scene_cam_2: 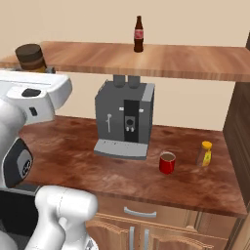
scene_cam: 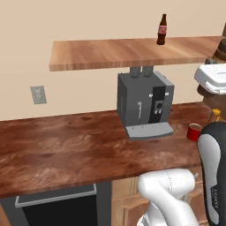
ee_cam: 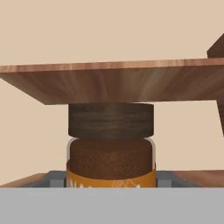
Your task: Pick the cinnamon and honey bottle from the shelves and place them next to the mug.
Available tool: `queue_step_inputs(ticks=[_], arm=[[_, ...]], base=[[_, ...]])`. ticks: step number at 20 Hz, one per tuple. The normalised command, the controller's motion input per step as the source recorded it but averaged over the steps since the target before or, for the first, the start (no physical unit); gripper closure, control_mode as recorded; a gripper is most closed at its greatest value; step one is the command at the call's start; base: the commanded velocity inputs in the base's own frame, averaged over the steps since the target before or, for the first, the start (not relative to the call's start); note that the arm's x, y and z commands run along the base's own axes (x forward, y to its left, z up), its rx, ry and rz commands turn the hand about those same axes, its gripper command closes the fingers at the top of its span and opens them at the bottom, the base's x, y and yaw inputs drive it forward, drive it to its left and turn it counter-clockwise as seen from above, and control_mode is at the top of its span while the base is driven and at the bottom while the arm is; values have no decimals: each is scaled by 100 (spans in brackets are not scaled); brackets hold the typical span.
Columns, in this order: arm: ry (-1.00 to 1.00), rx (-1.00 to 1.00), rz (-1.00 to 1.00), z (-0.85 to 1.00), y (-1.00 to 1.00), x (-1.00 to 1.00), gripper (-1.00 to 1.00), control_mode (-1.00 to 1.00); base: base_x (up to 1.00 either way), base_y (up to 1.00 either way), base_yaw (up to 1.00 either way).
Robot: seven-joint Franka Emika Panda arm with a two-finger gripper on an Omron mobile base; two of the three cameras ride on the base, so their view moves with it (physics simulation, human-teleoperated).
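Looking from the left base view: the shelves (scene_cam: 128,52) are a long reddish-brown plank on the wall, above the counter (scene_cam: 66,145).
Bottle on the plank: a slim brown glass bottle (scene_cam: 162,30) with a red label stands upright near the back, toward the right.
Coffee machine: a grey coffee machine (scene_cam: 145,104) stands on the counter under the plank.
Mug: the red mug (scene_cam: 193,131) stands on the counter, to the right of the machine's tray.
Honey bottle: the honey bottle (scene_cam: 214,116) is just behind the mug at the right edge, partly hidden by the arm.
Wall: a grey outlet plate (scene_cam: 38,94) is on the wall at the left.

Right base view, shelves: the plank (scene_cam_2: 161,61) runs across the whole picture.
Cinnamon: the cinnamon (scene_cam_2: 31,58) shows its dark cap at the left end of the plank, right above the white hand.
Mug: the mug (scene_cam_2: 167,162) stands in front of the machine (scene_cam_2: 125,119), at its right.
Honey bottle: the honey bottle (scene_cam_2: 206,154) stands upright near the mug, on its right, not touching it.

Hand view, cinnamon: the cinnamon (ee_cam: 111,146) is very close, dark cap on top, orange label below; the plank (ee_cam: 113,81) is behind it.
Gripper: the gripper (ee_cam: 111,180) is clenched on the cinnamon, with grey fingers (ee_cam: 56,178) at both sides of the jar.
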Motion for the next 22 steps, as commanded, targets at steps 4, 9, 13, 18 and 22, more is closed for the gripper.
queue_step_inputs(ticks=[4, 9, 13, 18, 22], arm=[[-11, 0, 0, -28, 0, -100, 100, -100], [-12, 0, 0, -32, 0, -100, 100, -100], [-8, 0, 0, -31, 0, -100, 100, -100], [-6, 0, 0, -16, 0, -24, 100, -100], [-7, 0, 1, -55, 0, 37, 100, -100]], base=[[0, 0, 0], [0, 0, 0], [0, 0, 0], [0, 0, 0], [0, 0, 0]])
